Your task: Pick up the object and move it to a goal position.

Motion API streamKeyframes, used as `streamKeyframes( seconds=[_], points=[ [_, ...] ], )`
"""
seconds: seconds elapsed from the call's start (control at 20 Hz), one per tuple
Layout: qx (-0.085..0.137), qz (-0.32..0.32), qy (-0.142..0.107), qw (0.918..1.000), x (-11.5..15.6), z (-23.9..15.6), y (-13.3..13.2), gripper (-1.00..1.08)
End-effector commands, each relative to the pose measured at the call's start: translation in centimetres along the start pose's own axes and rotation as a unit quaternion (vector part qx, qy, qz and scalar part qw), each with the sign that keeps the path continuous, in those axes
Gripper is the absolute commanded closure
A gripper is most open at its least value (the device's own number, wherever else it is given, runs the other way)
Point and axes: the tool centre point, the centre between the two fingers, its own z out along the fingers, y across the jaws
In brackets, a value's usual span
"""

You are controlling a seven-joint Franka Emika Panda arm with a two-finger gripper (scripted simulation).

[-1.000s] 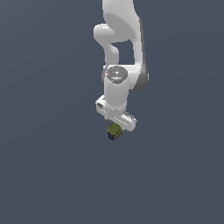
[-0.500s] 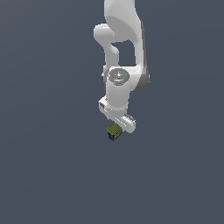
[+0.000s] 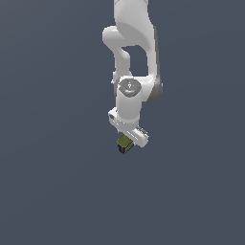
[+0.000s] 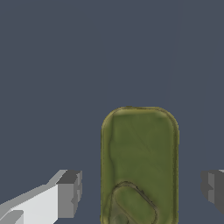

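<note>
The object [image 3: 124, 144] is a small block with an olive-green top, dark navy sides and a yellow mark, directly under the white hand in the exterior view. In the wrist view its olive top [image 4: 140, 148] lies between my two grey fingertips [image 4: 69, 192]. My gripper [image 3: 130, 139] is open and straddles the block. A gap shows between each finger and the block's sides, so the pads are not touching it. The gripper also shows in the wrist view [image 4: 140, 189]. The hand hides part of the block in the exterior view.
A plain dark grey-blue surface [image 3: 57, 191] spreads around the block in every direction. The white arm [image 3: 131, 57] rises straight above the block. No goal marker shows in either view.
The arm has sunk slightly toward the block over the last second. The block has not moved.
</note>
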Motion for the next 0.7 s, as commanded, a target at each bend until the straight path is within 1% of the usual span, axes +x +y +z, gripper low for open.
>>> streamKeyframes(
  seconds=[0.0,0.2,0.45,0.5,0.65],
  points=[
    [-0.001,0.001,0.0,1.0,-0.1,1.2,0.1,-0.92],
    [-0.001,0.001,0.0,1.0,-0.1,3.1,0.1,-0.92],
    [0.0,0.002,0.0,1.0,0.0,3.8,0.0,-0.92],
    [0.0,0.002,0.0,1.0,0.0,3.8,0.0,1.08],
    [0.0,0.002,0.0,1.0,0.0,3.8,0.0,1.08]
  ],
)
